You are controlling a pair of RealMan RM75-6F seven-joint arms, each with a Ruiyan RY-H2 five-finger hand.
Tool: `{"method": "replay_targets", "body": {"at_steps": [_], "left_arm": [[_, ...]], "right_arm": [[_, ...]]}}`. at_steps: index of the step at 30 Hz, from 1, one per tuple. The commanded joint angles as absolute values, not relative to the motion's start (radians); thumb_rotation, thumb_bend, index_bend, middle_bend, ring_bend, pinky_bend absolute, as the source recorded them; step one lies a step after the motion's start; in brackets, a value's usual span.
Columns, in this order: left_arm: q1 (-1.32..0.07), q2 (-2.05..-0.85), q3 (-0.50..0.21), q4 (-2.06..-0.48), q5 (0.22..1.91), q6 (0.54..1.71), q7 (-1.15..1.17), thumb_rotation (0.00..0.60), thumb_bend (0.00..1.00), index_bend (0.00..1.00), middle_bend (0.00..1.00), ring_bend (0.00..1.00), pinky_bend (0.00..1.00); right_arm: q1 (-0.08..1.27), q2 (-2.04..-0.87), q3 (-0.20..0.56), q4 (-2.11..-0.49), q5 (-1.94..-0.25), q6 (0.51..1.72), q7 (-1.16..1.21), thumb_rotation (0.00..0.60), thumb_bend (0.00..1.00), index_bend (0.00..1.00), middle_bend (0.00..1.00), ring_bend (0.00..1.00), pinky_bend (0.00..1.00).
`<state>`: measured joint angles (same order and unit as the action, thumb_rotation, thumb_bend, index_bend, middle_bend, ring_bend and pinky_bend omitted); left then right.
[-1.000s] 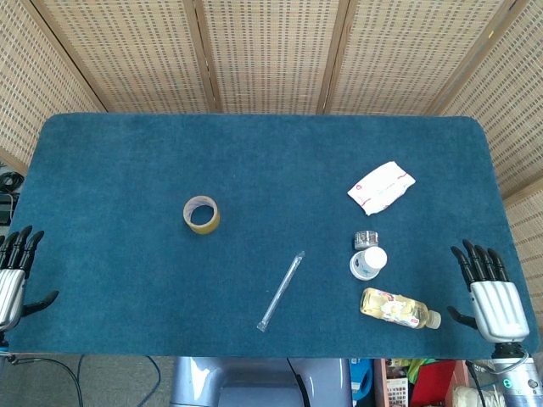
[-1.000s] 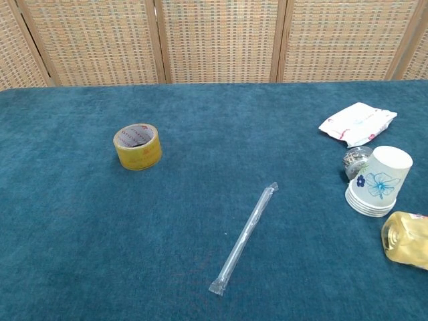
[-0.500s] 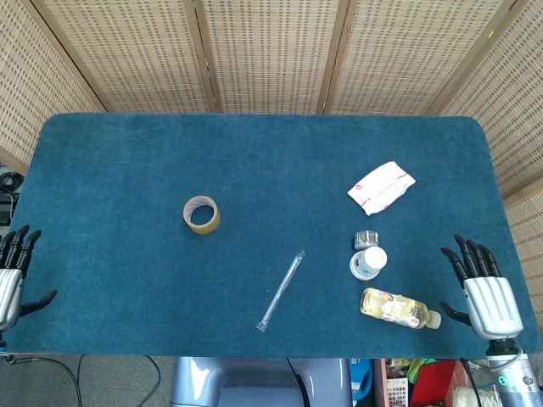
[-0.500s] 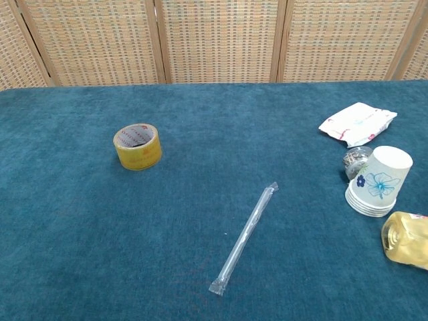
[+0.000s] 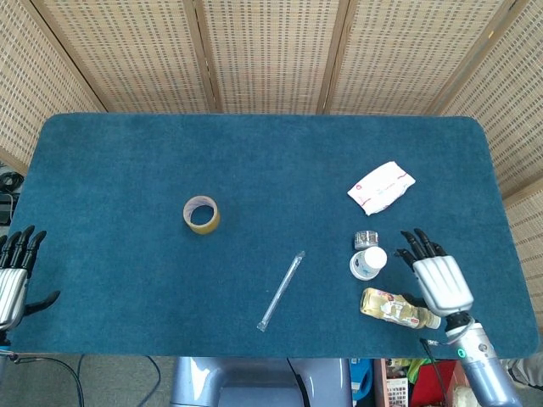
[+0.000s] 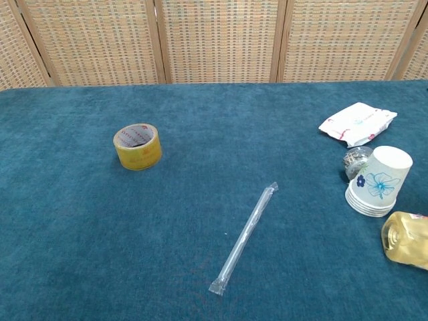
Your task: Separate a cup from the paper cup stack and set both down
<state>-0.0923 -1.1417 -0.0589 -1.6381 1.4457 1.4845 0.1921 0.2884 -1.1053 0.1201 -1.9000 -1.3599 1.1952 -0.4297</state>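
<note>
Right hand, head view: palm down, fingers spread, holding nothing, over the near right part of the table. It does not show in the chest view.

Cup stack: upside down on the cloth, just to the left of the right hand's fingertips and not touched by them. Chest view shows the cup stack leaning slightly, blue flower print on the side.

Small metal lid sits touching the stack on its far side (hard to tell what it is). Bottle of yellow liquid lies on its side partly under the right hand. White packet lies well beyond the hand.

Left hand: at the table's near left edge, fingers spread, holding nothing. Tape roll and wrapped straw lie between the two hands.
</note>
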Motion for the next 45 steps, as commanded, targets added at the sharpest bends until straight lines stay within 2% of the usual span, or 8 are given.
{"method": "replay_targets", "body": {"at_steps": [1,9,24,37,40,43,45], "left_arm": [[-0.093,-1.143,-0.059,-1.635,1.444,1.481,0.189,0.6,0.18,0.0,0.0,0.0,0.0],[-0.097,-1.147,-0.058,-1.631,1.443,1.474,0.19,0.6,0.18,0.0,0.0,0.0,0.0],[-0.105,-1.157,-0.054,-1.631,1.441,1.46,0.21,0.6,0.18,0.0,0.0,0.0,0.0],[-0.111,-1.162,-0.05,-1.629,1.44,1.449,0.215,0.6,0.18,0.0,0.0,0.0,0.0],[-0.112,-1.164,-0.049,-1.629,1.439,1.447,0.216,0.6,0.18,0.0,0.0,0.0,0.0],[-0.112,-1.166,-0.049,-1.626,1.439,1.447,0.214,0.6,0.18,0.0,0.0,0.0,0.0],[-0.113,-1.168,-0.048,-1.624,1.438,1.444,0.213,0.6,0.18,0.0,0.0,0.0,0.0]], "right_arm": [[0.349,-1.161,0.145,-1.909,-1.268,1.136,-0.51,0.6,0.11,0.34,0.17,0.03,0.3],[0.426,-1.226,0.175,-1.888,-1.126,1.101,-0.605,0.6,0.12,0.35,0.18,0.04,0.32],[0.564,-1.24,0.183,-1.884,-0.846,1.065,-0.776,0.6,0.13,0.36,0.17,0.05,0.34],[0.608,-1.276,0.148,-1.83,-0.785,1.056,-0.733,0.6,0.13,0.36,0.18,0.05,0.35],[0.617,-1.294,0.14,-1.806,-0.789,1.062,-0.727,0.6,0.13,0.4,0.22,0.08,0.37],[0.618,-1.312,0.136,-1.785,-0.809,1.078,-0.709,0.6,0.15,0.5,0.33,0.19,0.45],[0.618,-1.316,0.134,-1.779,-0.821,1.088,-0.703,0.6,0.17,0.58,0.44,0.3,0.53]]}}
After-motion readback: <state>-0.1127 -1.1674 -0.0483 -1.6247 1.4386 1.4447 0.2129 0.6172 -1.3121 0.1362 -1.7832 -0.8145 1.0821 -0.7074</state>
